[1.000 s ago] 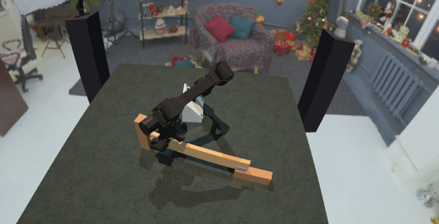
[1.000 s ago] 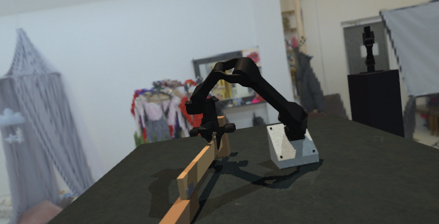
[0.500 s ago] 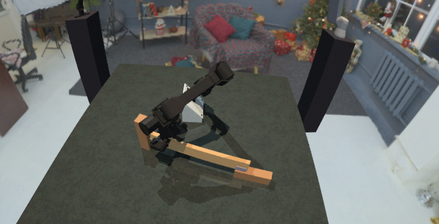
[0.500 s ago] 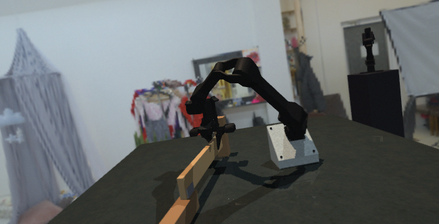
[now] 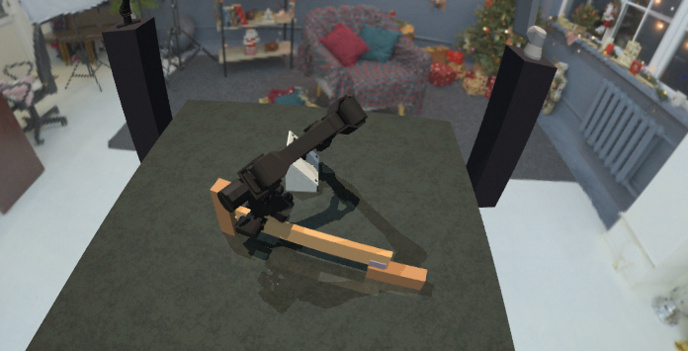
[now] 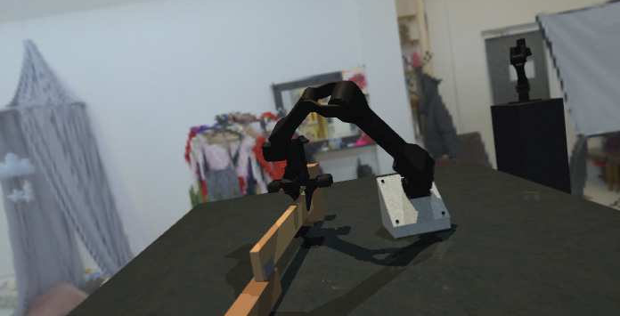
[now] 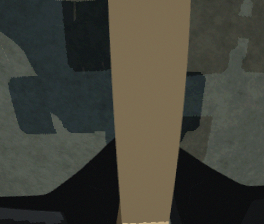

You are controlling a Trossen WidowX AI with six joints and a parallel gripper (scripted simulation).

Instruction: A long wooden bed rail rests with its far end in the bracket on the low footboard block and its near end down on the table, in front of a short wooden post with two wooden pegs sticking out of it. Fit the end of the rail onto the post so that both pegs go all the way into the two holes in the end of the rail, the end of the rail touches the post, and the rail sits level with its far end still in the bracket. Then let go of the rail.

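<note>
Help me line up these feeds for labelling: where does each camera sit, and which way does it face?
Top: high above the table's front edge, looking down at the whole arm, the gripper shut on the rail by the post.
Exterior: low, beyond the footboard block, looking along the rail toward the post; arm and base show.
Wrist: on the gripper, looking along the rail; only dark finger edges show.
Top and exterior share rail, post, base.
</note>
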